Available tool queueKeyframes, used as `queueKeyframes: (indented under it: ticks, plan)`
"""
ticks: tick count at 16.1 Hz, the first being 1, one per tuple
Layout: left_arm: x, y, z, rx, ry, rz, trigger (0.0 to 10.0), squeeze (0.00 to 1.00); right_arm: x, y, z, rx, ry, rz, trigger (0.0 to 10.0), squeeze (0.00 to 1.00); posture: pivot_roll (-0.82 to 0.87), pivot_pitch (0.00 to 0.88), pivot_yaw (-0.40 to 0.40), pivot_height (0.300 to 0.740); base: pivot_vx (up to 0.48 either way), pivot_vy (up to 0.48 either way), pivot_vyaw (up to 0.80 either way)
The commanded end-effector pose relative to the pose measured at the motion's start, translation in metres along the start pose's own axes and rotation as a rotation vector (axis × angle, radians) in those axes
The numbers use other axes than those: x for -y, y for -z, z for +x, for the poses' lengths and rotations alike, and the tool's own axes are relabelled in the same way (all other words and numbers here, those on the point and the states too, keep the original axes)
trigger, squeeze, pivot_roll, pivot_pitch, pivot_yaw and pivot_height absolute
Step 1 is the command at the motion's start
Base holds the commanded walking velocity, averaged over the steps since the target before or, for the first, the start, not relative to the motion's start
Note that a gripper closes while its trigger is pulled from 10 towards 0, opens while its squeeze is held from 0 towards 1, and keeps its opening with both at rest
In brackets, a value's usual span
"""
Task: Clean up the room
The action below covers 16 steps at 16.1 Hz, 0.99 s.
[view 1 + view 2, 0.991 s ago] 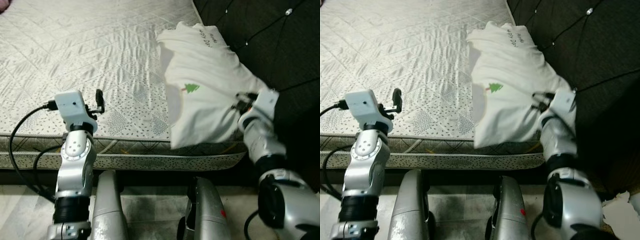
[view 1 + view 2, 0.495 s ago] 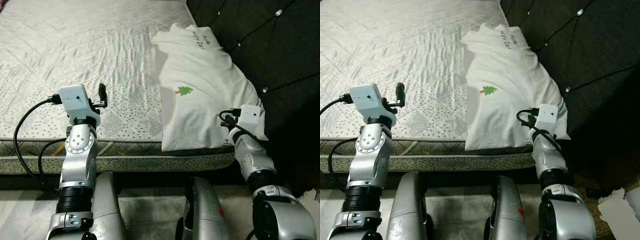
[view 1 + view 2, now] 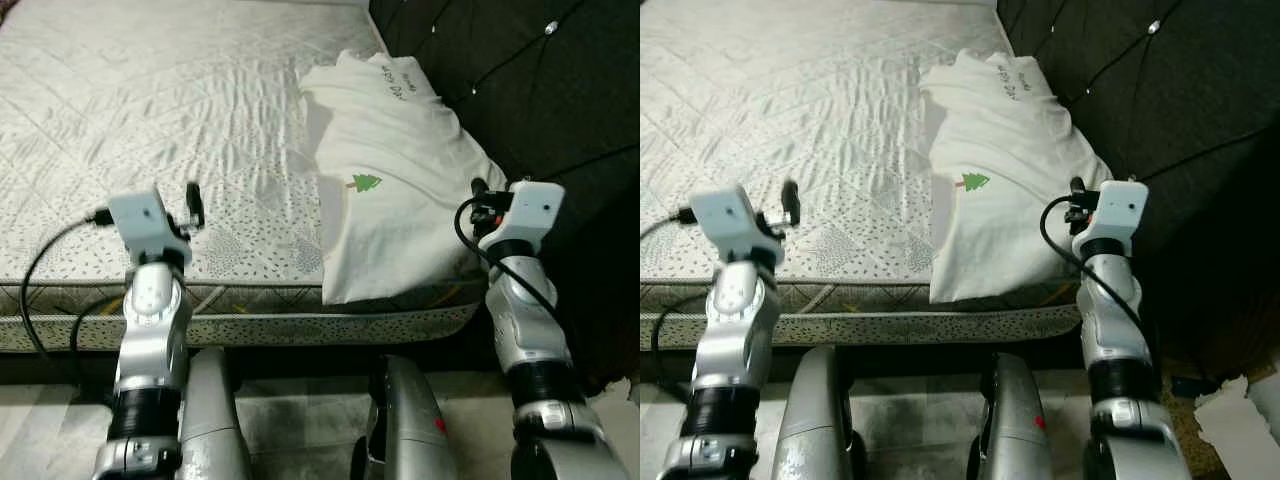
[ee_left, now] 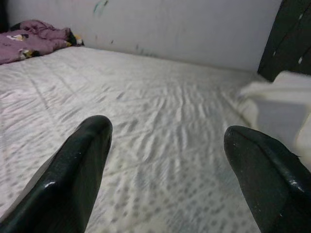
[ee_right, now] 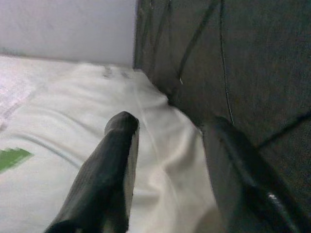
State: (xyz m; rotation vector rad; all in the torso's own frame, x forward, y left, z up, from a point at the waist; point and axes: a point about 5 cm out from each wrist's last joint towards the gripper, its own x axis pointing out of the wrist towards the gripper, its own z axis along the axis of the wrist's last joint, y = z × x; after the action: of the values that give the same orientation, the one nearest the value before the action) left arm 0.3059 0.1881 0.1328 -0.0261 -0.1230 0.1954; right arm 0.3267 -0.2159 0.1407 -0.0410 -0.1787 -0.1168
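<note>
A white pillow point(image 3: 395, 190) with a small green tree print lies on the right side of the mattress point(image 3: 150, 100), against the dark tufted headboard point(image 3: 540, 90). Its lower corner hangs over the mattress's front edge. My right gripper point(image 5: 167, 128) is open beside the pillow's right edge, between pillow and headboard, with nothing between its fingers. My left gripper point(image 4: 165, 145) hovers open over the mattress near its front edge, well left of the pillow, holding nothing.
A purple crumpled cloth point(image 4: 34, 36) lies at the far corner of the mattress by the wall. White paper scraps point(image 3: 1240, 420) lie on the floor at the right. My legs point(image 3: 215, 420) stand close to the bed's front.
The pillow, held up by my right gripper a second ago, now rests on the mattress. The right gripper has let go and drawn back to the pillow's right side. The left arm barely moved.
</note>
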Motion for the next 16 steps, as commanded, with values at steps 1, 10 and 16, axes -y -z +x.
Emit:
queueKeyframes:
  ticks: [1,10,16]
  plan:
    - [-0.002,-0.001,-0.004,0.011,-0.008,0.024,10.0,0.0,0.0,0.001,-0.009,-0.016,-0.011,0.0,10.0,1.0,0.03,0.0,-0.071,0.537,0.0,0.0,0.0]
    - [-0.005,-0.011,-0.024,0.044,-0.022,0.026,10.0,0.0,-0.046,-0.027,-0.033,0.054,-0.182,0.037,10.0,0.93,0.05,0.0,-0.084,0.537,0.0,0.0,0.0]
    - [0.0,-0.011,-0.021,0.03,0.003,0.023,10.0,0.0,-0.062,-0.032,-0.019,0.047,-0.174,0.118,10.0,0.0,0.03,0.0,-0.061,0.607,0.0,0.0,0.0]
